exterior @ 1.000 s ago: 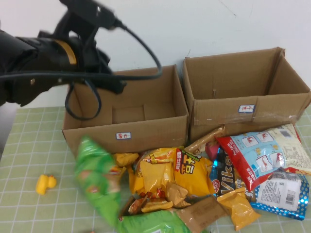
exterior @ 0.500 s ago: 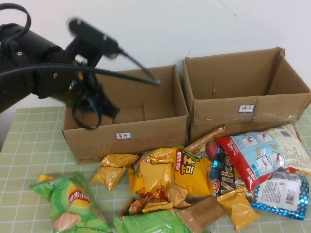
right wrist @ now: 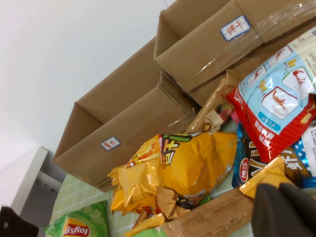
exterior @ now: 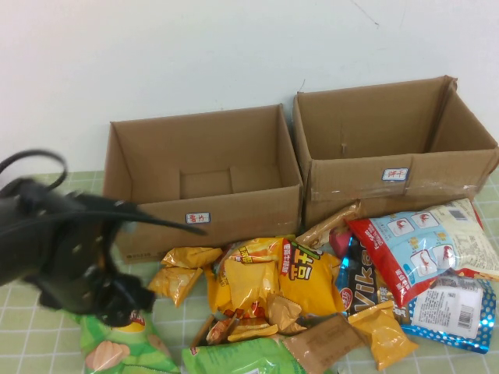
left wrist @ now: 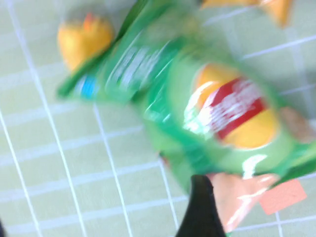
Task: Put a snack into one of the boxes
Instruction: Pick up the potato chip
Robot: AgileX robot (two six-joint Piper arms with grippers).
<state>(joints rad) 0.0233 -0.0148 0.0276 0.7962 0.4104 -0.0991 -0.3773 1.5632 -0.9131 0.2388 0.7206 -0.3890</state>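
Left tool (exterior: 117,300) hovers over the snack (exterior: 117,351) (grip unclear); right tool (right wrist: 286,210) unclear.

Green bag on the table, box empty.
The snack (exterior: 117,348), a bright green crisp bag with a round red-and-yellow logo, lies flat on the checked cloth near the box's (exterior: 204,181) front left corner. The brown cardboard box stands open, with a small white label on its front.

- The left arm (exterior: 54,249) reaches low at the near left, blurred.
- The left gripper (exterior: 117,300) points down; one dark fingertip (left wrist: 202,207) shows.
- The right gripper (right wrist: 284,210) sits at the near right.
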